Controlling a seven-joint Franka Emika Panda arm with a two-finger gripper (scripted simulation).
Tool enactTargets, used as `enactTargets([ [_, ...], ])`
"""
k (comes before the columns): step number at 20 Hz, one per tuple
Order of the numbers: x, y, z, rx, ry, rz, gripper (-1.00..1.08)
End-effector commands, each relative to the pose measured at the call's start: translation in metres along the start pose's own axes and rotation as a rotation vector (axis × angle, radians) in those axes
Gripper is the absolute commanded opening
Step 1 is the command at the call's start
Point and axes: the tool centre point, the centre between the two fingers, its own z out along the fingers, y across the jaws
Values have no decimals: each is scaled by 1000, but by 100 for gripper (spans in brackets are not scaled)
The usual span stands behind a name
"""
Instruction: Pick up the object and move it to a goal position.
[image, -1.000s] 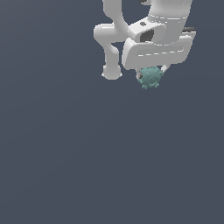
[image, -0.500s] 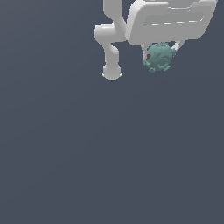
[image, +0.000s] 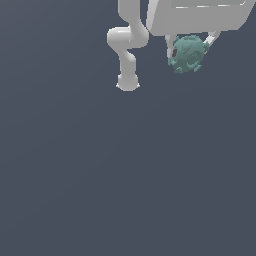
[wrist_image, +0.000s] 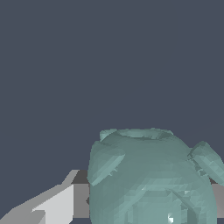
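The object is a small teal-green knobbly lump. It hangs below the white gripper at the top right of the exterior view, held between the two fingers, well above the dark grey floor. The gripper is shut on it. In the wrist view the object fills the near part of the picture, with a finger on each side of it, the right one only just showing. The gripper's body is cut off by the picture's top edge.
The arm's white links and round base stand at the exterior view's left of the gripper. A plain dark grey floor fills everything else in view.
The gripper has risen with the object and drifted toward the exterior view's right; it now looks larger and sits nearer the picture's top edge.
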Motion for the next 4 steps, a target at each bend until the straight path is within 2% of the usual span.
enactTargets([
  [1, 1, 0, -3, 0, 0, 0, -100],
  [4, 1, 0, -3, 0, 0, 0, -100],
])
